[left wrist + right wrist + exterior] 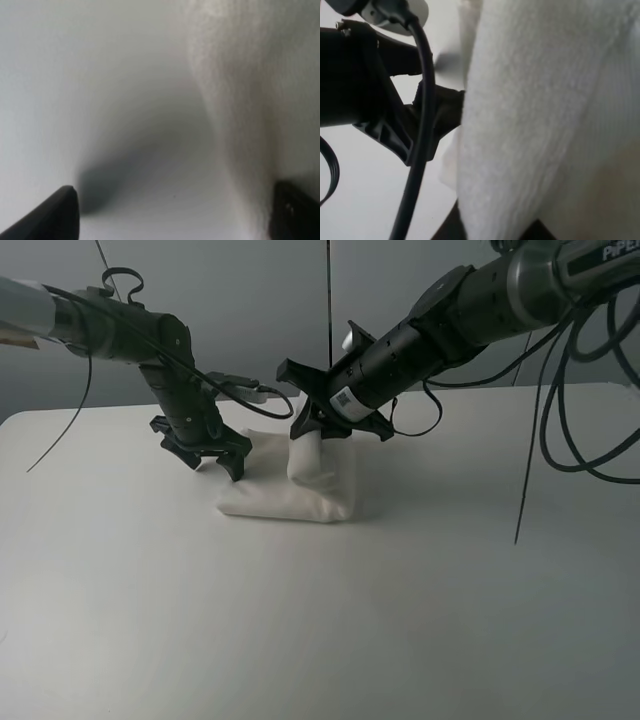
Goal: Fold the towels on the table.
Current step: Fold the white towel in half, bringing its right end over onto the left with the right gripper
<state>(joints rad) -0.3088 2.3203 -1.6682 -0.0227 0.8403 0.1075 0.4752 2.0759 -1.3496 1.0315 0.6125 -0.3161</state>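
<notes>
The white terry towel [290, 498] lies bunched and partly folded on the white table [300, 630], behind its middle. My right gripper [309, 432] reaches in from the right and is shut on a fold of the towel, holding that part up as a short column. In the right wrist view the towel [545, 115] fills most of the picture and hides all but the tips of the fingers. My left gripper [216, 458] is open and empty, low over the table at the towel's left edge. In the left wrist view its fingertips [55, 215] stand wide apart, with the towel's edge [245, 100] beside one of them.
The left arm's gripper body and cable [415, 130] show close beside the towel in the right wrist view. Loose black cables [560, 440] hang from the right arm over the table's back right. A grey wall stands behind the table.
</notes>
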